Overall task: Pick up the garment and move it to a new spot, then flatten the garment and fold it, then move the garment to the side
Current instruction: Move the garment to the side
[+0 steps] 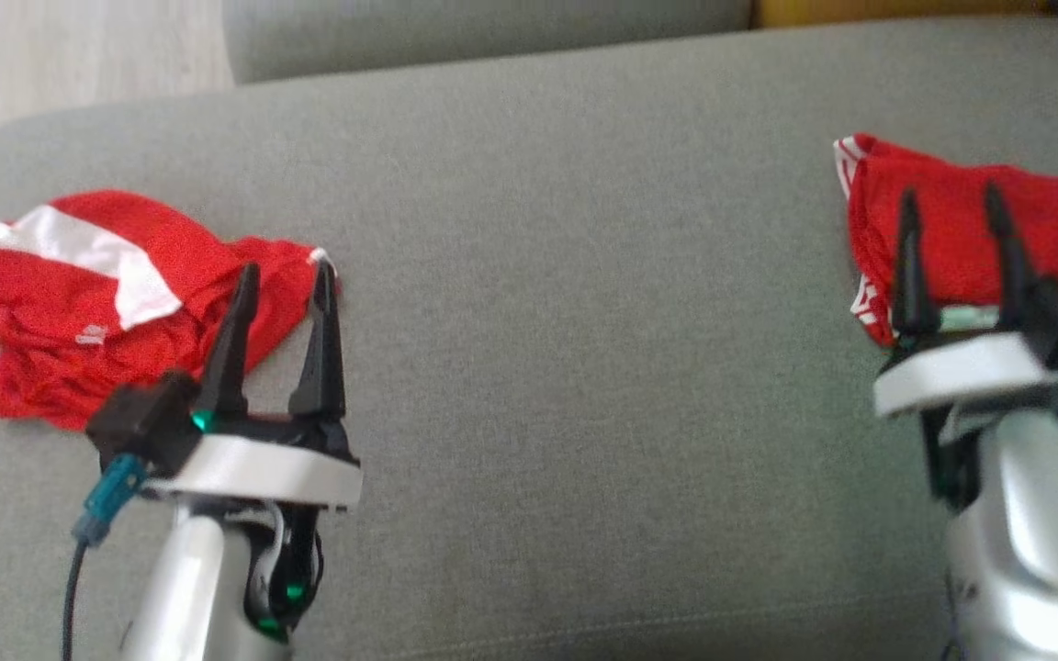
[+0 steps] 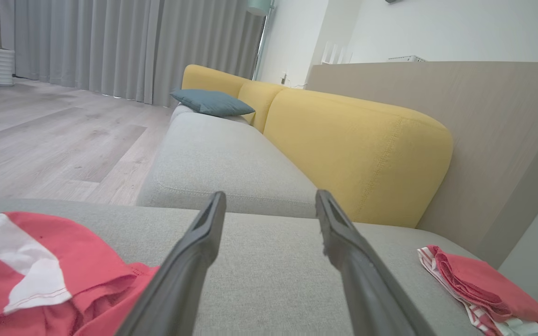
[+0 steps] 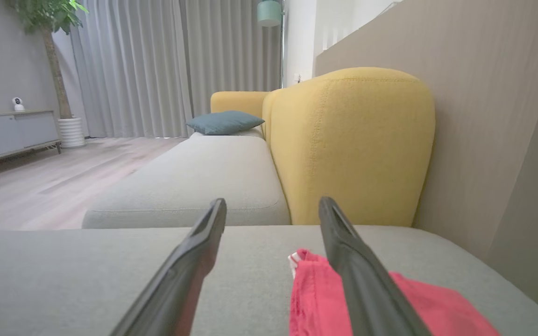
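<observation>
Crumpled garment [image 1: 61, 312] judged soft, limp; bunched edge by wide-spread left gripper [image 1: 286, 268] fingertips best pinched. Right gripper [image 1: 949, 191] likewise wide, empty.

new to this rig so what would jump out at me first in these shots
Two splashes of red on the grey fabric sofa seat: a crumpled red and white garment at the head view's left, a folded red garment with white-striped edging at its right. The left gripper and right gripper, both open, hang close by them; a yellow upholstered backrest stands behind.

Red garment [image 1: 951, 220] — folded, far right
</observation>
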Available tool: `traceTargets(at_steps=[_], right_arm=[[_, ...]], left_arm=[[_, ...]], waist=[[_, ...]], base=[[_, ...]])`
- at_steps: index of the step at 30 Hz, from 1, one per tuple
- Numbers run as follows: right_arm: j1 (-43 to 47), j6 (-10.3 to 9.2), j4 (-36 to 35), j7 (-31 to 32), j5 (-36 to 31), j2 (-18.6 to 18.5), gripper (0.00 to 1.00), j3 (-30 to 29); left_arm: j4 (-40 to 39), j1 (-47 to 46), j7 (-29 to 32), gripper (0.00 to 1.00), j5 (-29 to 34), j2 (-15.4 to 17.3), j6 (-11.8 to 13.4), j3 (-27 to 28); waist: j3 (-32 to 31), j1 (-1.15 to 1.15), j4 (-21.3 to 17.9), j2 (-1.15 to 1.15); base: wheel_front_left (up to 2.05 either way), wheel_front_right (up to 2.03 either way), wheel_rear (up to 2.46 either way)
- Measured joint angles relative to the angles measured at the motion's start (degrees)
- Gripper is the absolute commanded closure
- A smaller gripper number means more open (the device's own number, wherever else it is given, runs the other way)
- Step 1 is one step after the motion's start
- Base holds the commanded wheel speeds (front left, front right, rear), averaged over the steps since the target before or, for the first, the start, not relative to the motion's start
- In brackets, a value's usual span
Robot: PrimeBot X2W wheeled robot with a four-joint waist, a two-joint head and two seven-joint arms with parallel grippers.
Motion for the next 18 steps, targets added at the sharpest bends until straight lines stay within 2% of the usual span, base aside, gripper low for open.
traceTargets(at_steps=[6,9,18], right_arm=[[9.69,-0.01,-3.69,0.00,1.91,1.49,0.00,1.83],[13.57,0.00,-5.53,0.00,5.30,1.83,0.00,3.07],[18.58,-0.01,-9.64,0.00,8.66,2.00,0.00,3.55]], left_arm=[[-0.01,4.28,0.00,0.00,-0.74,0.02,0.19,-0.21],[-0.10,6.37,0.00,0.00,-0.76,0.04,0.51,-0.25],[-0.40,9.26,0.00,0.00,-0.78,0.08,1.01,-0.43]], waist=[[-4.26,0.00,0.44,0.00],[-5.66,0.00,0.57,0.00],[-6.47,0.00,0.48,0.00]], base=[[0.00,0.00,0.00],[0.00,0.00,0.00],[0.00,0.00,0.00]])
